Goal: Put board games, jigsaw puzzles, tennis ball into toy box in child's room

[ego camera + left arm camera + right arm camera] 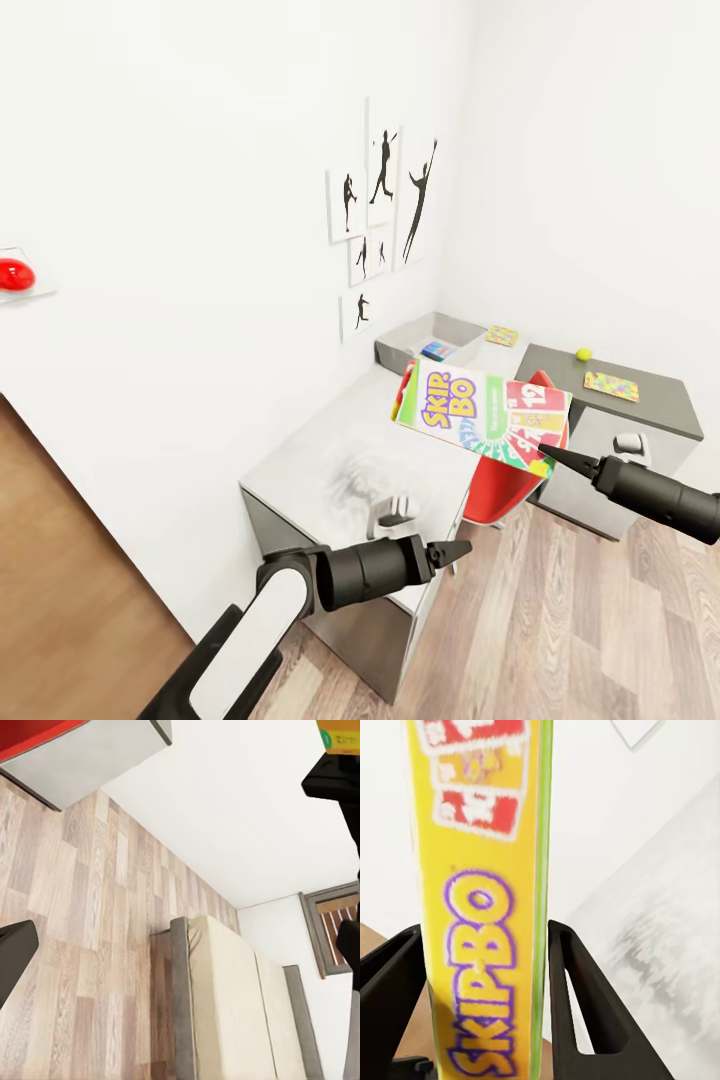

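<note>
Fingers [577, 1005] of our right gripper [548, 458] pinch the SKIP-BO box [482, 412], its long axis running from centre frame toward lower right; left gripper [458, 549] fingers are open and empty.

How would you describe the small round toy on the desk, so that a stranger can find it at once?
Look at the dark grey wing of the desk in the room's corner, beyond the red chair. Near its back edge lies the tennis ball, beside a flat jigsaw puzzle. It is the only round thing there, small and yellow-green.
</note>
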